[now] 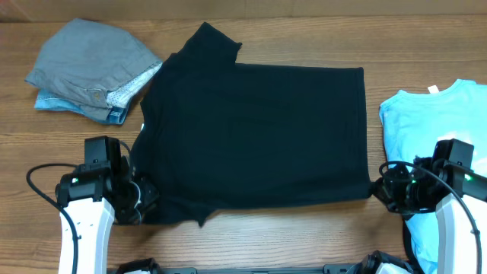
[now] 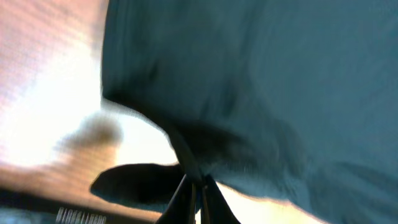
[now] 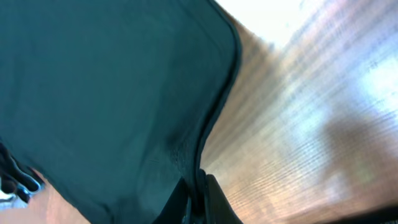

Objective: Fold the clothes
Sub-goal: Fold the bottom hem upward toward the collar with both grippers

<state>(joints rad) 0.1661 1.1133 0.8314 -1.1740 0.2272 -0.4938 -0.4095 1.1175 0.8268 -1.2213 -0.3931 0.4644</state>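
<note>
The black short-sleeved cotton T-shirt (image 1: 251,137) is lying spread out in the middle of the wooden table (image 1: 304,38), and I am holding it at both near corners. On my overhead view the left gripper (image 1: 144,199) is sitting at the shirt's near left corner and the right gripper (image 1: 378,189) at its near right corner. The cloth is stretching between them along the edge closest to the arms.

Through the left wrist camera the left gripper (image 2: 196,186) is pinching a bunched fold of the dark fabric (image 2: 261,81), fingers pressed together on it. Through the right wrist camera the right gripper (image 3: 200,180) is clamping the hemmed edge of the shirt (image 3: 106,93) in the same way, with bare tabletop (image 3: 311,124) showing beside it.

The shirt is looking mostly flat and roughly rectangular. One sleeve is sticking out at the far left, and a few creases are gathering near the left grip.

A light blue T-shirt (image 1: 426,114) is lying to the right, partly under the right arm. A heap of grey and pale denim-blue garments (image 1: 91,72) is resting at the far left, just beside the black sleeve.
</note>
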